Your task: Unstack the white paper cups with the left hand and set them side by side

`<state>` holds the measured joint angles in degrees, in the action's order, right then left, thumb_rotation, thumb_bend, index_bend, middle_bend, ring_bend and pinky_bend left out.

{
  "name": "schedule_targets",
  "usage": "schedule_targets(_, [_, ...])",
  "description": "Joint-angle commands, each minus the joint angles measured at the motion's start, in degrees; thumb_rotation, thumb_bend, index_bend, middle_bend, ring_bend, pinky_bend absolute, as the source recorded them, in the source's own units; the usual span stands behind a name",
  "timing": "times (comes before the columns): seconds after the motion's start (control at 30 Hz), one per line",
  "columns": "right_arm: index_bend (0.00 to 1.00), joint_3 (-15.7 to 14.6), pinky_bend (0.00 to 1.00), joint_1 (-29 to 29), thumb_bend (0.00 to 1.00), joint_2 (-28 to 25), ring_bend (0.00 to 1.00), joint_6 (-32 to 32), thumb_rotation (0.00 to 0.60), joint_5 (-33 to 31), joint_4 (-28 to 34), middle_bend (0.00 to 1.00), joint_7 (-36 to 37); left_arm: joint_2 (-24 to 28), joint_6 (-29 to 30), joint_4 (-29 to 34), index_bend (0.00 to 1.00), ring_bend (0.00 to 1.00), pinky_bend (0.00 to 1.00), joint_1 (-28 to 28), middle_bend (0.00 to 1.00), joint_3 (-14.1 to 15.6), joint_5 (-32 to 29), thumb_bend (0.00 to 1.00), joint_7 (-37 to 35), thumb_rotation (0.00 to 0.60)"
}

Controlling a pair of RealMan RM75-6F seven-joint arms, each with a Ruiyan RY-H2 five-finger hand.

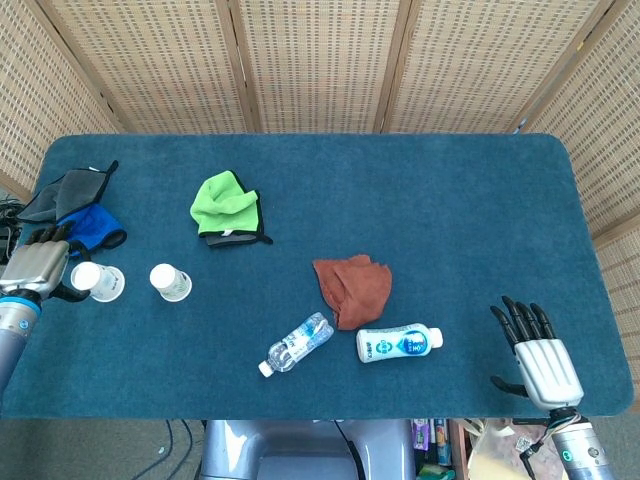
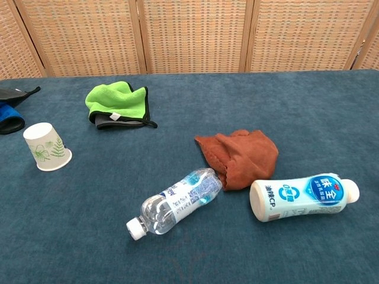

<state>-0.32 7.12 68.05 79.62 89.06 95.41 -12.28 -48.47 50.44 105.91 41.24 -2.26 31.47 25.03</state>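
Head view shows the left hand (image 1: 38,266) at the far left edge of the table (image 1: 420,190), its fingers wrapped round the lifted cup (image 1: 96,281), which points toward the table's middle. Just beyond that cup's far end, apart from it, the second paper cup (image 1: 170,281) stands mouth-down by itself; the chest view shows the same cup (image 2: 46,147) with its leaf print, while the hand is outside that view. Behind the hand lie a dark cloth (image 1: 62,192) and a blue cloth (image 1: 92,223), close enough to snag a careless move. Further along from the hand come the green cloth (image 1: 228,206), then the clear water bottle (image 1: 297,343) on its side, the brown cloth (image 1: 353,288) and the white drink bottle (image 1: 398,343); all sit well away from the cups. At the far right the right hand (image 1: 535,353) rests near the table's front edge, fingers spread and holding nothing. The stack looks already separated, so what remains is the placing. To do it well, I judge, the held cup should be kept upside down like its partner, carried a little toward it, and lowered straight onto the felt just beside it without touching. The grip should ease only once the rim sits flat, since a light paper cup tips readily.
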Motion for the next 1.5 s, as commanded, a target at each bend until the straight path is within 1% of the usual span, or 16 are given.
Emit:
schedule_targets(0.03, [0.00,0.0,0.00,0.1,0.09,0.0,0.00,-0.1,0.600,-0.1,-0.1,0.00,0.1,-6.7,-1.2,-6.2,0.41,0.00,0.00,-1.2,0.00,1.5,1.6,0.24,-1.2,0.600])
schedule_targets(0.3, [0.00,0.1,0.00,0.1,0.09,0.0,0.00,-0.1,0.600,-0.3,-0.2,0.00,0.4,-14.6,0.3,-13.2,0.39,0.00,0.00,-1.2,0.00,1.7,1.8,0.24,-0.6,0.600])
schedule_targets(0.5, [0.00,0.2,0.00,0.1,0.09,0.0,0.00,-0.1,0.600,-0.2,-0.4,0.00,0.4,-17.2,1.2,-15.3,0.34,0.00,0.00,-1.5,0.00,1.5,2.2,0.24,-0.5,0.600])
schedule_targets(0.57, [0.00,0.2,0.00,0.1,0.09,0.1,0.00,-0.1,0.600,-0.3,-0.4,0.00,0.4,-17.6,1.3,-15.8,0.27,0.00,0.00,-1.5,0.00,1.5,2.3,0.24,-0.4,0.600])
schedule_targets(0.63, [0.00,0.2,0.00,0.1,0.09,0.1,0.00,-0.2,0.600,-0.3,-0.4,0.00,0.3,-18.0,1.3,-16.1,0.14,0.00,0.00,-1.5,0.00,1.6,2.2,0.24,-0.1,0.600])
schedule_targets(0.7, [0.00,0.2,0.00,0.1,0.09,0.1,0.00,-0.1,0.600,-0.3,-0.3,0.00,0.2,-18.3,1.2,-16.3,0.07,0.00,0.00,-1.6,0.00,1.6,2.2,0.24,0.0,0.600])
schedule_targets(0.83, [0.00,0.2,0.00,0.1,0.09,0.1,0.00,0.0,0.600,-0.3,-0.4,0.00,0.3,-17.4,1.6,-15.4,0.03,0.00,0.00,-2.0,0.00,0.8,2.7,0.24,-1.1,0.600])
schedule_targets(0.9, [0.00,0.2,0.00,0.1,0.09,0.1,0.00,0.1,0.600,-0.2,-0.4,0.00,0.4,-14.0,2.7,-11.5,0.03,0.00,0.00,-3.1,0.00,-1.0,4.3,0.24,-4.5,0.600])
schedule_targets(0.93, [0.00,0.2,0.00,0.1,0.09,0.1,0.00,0.1,0.600,-0.2,-0.4,0.00,0.4,-11.9,4.3,-8.6,0.03,0.00,0.00,-4.3,0.00,-2.3,6.5,0.24,-7.4,0.600])
schedule_targets(1.07, [0.00,0.2,0.00,0.1,0.09,0.1,0.00,0.1,0.600,-0.1,-0.4,0.00,0.4,-8.5,7.2,-3.8,0.03,0.00,0.00,-7.3,0.00,-3.5,12.8,0.24,-12.9,0.600])
schedule_targets(1.1, [0.00,0.2,0.00,0.1,0.09,0.1,0.00,0.1,0.600,-0.1,-0.4,0.00,0.3,-7.7,8.4,-2.4,0.02,0.00,0.00,-8.4,0.00,-3.6,15.3,0.24,-14.4,0.600])
schedule_targets(1.17, [0.00,0.1,0.00,0.1,0.09,0.2,0.00,0.3,0.600,0.3,-0.3,0.00,0.1,-6.8,15.4,1.4,0.01,0.00,0.00,-12.6,0.00,-2.4,24.1,0.24,-16.7,0.600])
schedule_targets(1.23, [0.00,0.1,0.00,0.0,0.09,0.3,0.00,0.6,0.600,0.6,-0.3,0.00,0.0,-8.5,22.2,2.2,0.00,0.00,0.00,-16.5,0.00,-0.6,31.0,0.24,-17.2,0.600])
schedule_targets(1.27, [0.00,0.1,0.00,0.0,0.09,0.4,0.00,0.6,0.600,0.7,-0.3,0.00,0.0,-9.3,23.9,2.0,0.00,0.00,0.00,-17.5,0.00,-0.2,32.5,0.24,-17.2,0.600])
schedule_targets(1.37, [0.00,0.2,0.00,0.1,0.09,0.6,0.00,0.9,0.600,1.0,-0.5,0.00,0.0,-14.8,33.2,-0.7,0.00,0.00,0.00,-22.6,0.00,2.0,39.6,0.24,-15.7,0.600])
schedule_targets(1.5, [0.00,0.2,0.00,0.1,0.09,1.1,0.00,1.1,0.600,1.3,-0.9,0.00,-0.1,-21.2,40.2,-6.0,0.00,0.00,0.00,-26.9,0.00,4.0,44.7,0.24,-12.4,0.600])
